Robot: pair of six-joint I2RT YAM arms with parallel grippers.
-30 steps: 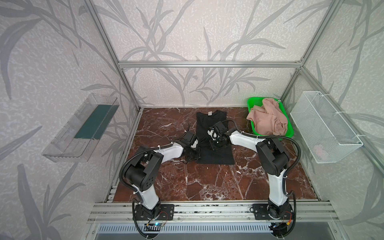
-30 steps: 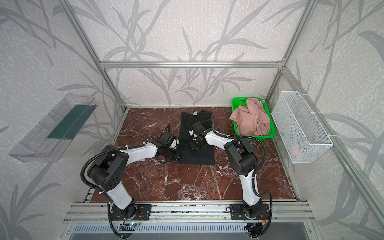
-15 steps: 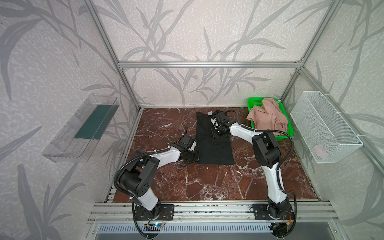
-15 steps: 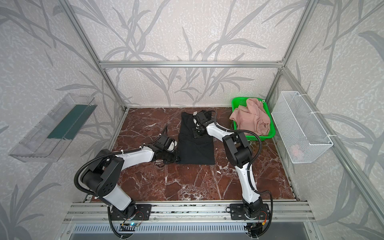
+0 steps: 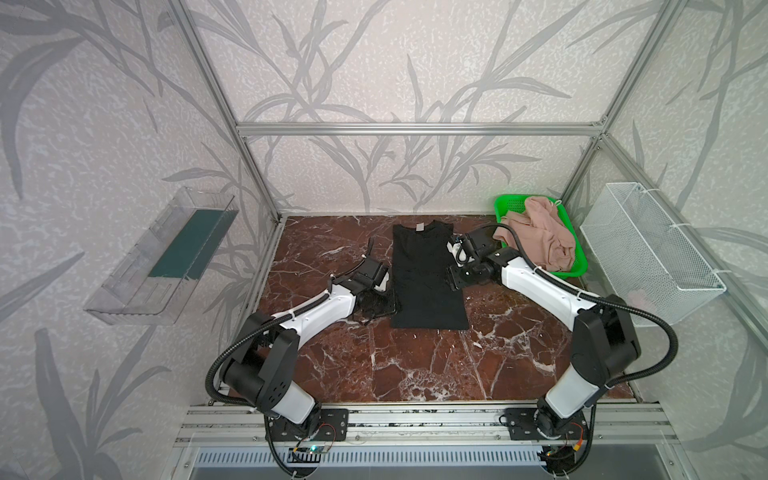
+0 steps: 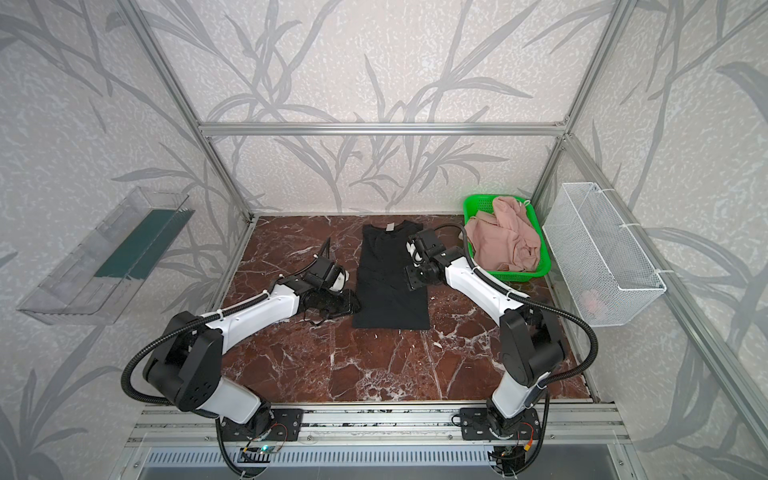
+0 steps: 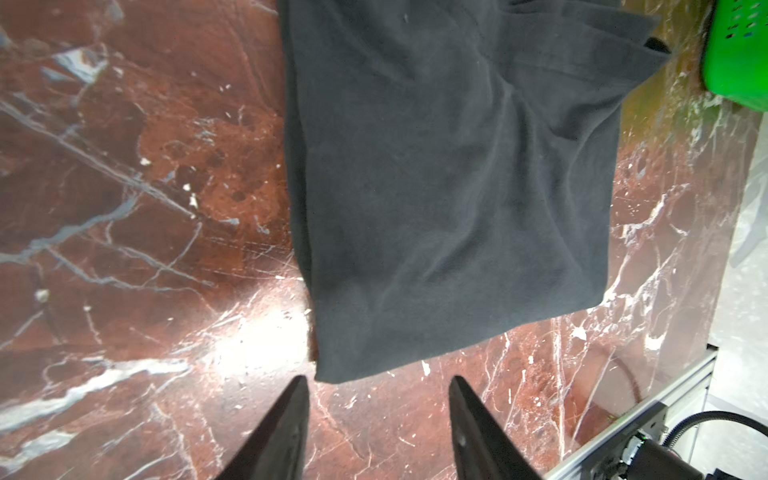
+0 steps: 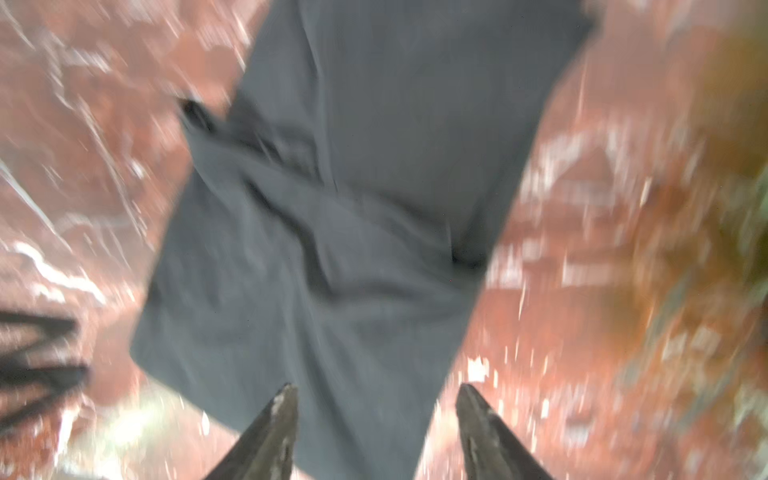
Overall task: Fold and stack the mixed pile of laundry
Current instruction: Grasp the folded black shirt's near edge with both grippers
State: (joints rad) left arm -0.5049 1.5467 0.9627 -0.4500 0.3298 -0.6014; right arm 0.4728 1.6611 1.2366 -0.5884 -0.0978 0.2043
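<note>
Under right fingers (image 8: 272, 436) | black T-shirt (image 5: 424, 286) edge; left fingers (image 7: 282, 432) | apart, beside corner

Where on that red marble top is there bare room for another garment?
Widest: the strip between the black T-shirt hem and the front rail. Also the far left corner beside its collar. Crowded: the shirt's flanks, by left pincer, right pincer and green basket.

I see the T-shirt (image 5: 426, 282) flat on the table (image 5: 415, 365), midway along its back edge; the shorts (image 5: 540, 239) lie in the plastic basket (image 5: 508, 204) at the back right corner
</note>
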